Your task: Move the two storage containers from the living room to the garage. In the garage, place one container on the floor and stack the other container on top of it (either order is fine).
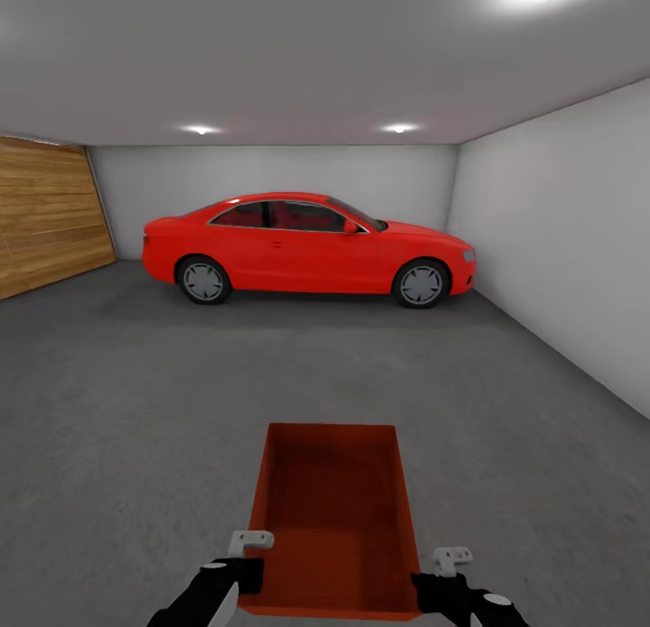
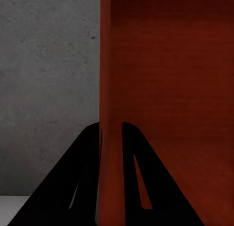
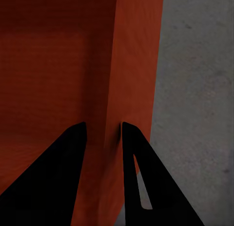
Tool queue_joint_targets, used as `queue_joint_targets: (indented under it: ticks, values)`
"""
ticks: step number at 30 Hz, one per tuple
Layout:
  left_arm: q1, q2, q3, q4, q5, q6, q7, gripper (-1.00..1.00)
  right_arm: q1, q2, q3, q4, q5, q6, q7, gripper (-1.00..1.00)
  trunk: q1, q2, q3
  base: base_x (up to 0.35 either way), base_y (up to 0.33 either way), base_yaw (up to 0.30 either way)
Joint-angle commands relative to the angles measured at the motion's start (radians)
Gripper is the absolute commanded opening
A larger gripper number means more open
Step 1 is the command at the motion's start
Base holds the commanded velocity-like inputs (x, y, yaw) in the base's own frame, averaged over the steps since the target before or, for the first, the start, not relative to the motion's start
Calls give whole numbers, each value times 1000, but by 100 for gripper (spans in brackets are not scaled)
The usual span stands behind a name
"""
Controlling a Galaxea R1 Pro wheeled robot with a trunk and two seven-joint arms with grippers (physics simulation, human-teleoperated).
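Observation:
One orange-red storage container, open-topped and empty, is in front of me low in the head view, over the garage's dark grey concrete floor. My left gripper is shut on its left side wall near the closest corner. My right gripper is shut on its right side wall. In the left wrist view the black fingers straddle the thin red wall, with the left gripper pinching it. The right gripper likewise clamps the container's wall. Whether its base touches the floor I cannot tell. The living room is out of view.
A red coupe car stands side-on across the far end. A wood-panelled door lines the left side and a pale grey wall the right. Open concrete stretches between me and the car.

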Motion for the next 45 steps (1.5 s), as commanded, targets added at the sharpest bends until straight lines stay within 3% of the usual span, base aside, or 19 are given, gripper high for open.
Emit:
queue_joint_targets:
  ticks: [1,6,7,45]
  values:
    - [-1,-5,-1,-5,1,-1,11,-100,0,5,4,1,-5,6,0,-100,1,-2,-2,19,0,0]
    - [-1,-9,5,-5,-7,-1,11,-100,0,2,4,1,-12,6,0,-100,1,-2,-2,7,0,0]
    - [-1,-13,14,-5,-17,-67,11,-100,0,25,4,1,2,6,0,-100,1,-2,-2,23,0,0]
    - [-1,-14,14,-5,-17,-65,11,-100,0,25,6,1,3,6,0,-100,1,-2,-2,75,13,0]
